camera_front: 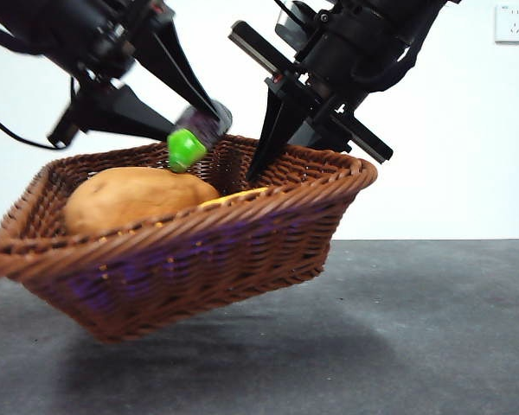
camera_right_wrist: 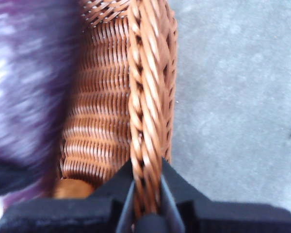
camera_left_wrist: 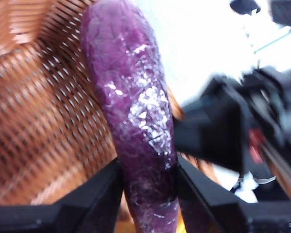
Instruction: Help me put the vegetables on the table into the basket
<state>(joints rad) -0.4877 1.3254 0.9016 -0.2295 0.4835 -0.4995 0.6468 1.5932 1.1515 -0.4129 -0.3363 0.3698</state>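
White wall behind, dark grey speckled matte table (camera_front: 432,337) below, and up off that surface, tilted, hangs the shallow reddish-brown woven wicker basket (camera_front: 199,259). Clamped on its braided rim: right gripper (camera_right_wrist: 146,194), jaws pinching the wicker from both sides, holding one end high. Coming in over the open basket: left gripper (camera_left_wrist: 148,182), clenched on the small dark-purple eggplant with bright green cap (camera_front: 190,143), cap pointing down, just above the contents and clear of them. Last placement in hand, by the look of it. Next call: lower a touch, part the jaws, let the eggplant drop beside the smooth brown oval potato (camera_front: 134,197). Count: one potato inside, one sliver of yellow corn-like piece (camera_front: 233,197) peeking over the rim, one eggplant gripped, one basket, two grippers. Nothing seen lying on the table.
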